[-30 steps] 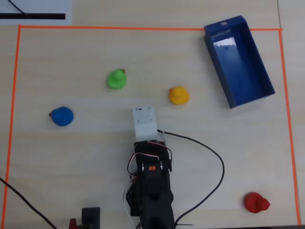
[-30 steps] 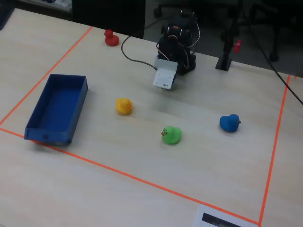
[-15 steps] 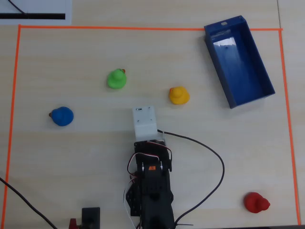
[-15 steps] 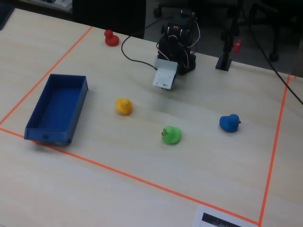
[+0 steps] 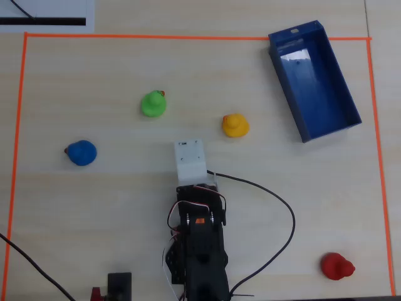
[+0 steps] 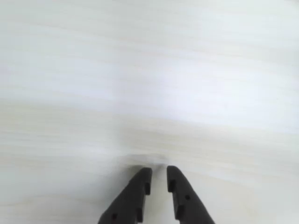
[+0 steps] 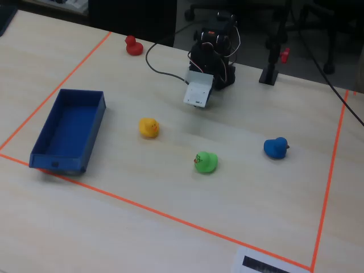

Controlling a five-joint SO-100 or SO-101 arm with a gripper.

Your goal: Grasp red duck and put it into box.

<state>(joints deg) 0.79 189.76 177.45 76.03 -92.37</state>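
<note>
- Gripper [image 6: 159, 171]: enters the wrist view from the bottom centre; fingers nearly together, a narrow gap between the tips, nothing held, bare table [image 6: 149, 70] beneath.
- Red duck [image 5: 337, 266]: lower right of the overhead view, inside the orange tape border [image 5: 188, 37].
- Box [image 5: 314, 80]: upper right, well apart from the red duck.

A green duck [image 5: 153, 104], yellow duck [image 5: 234, 125] and blue duck [image 5: 81, 152] sit apart inside orange tape [image 5: 188, 37].
</note>
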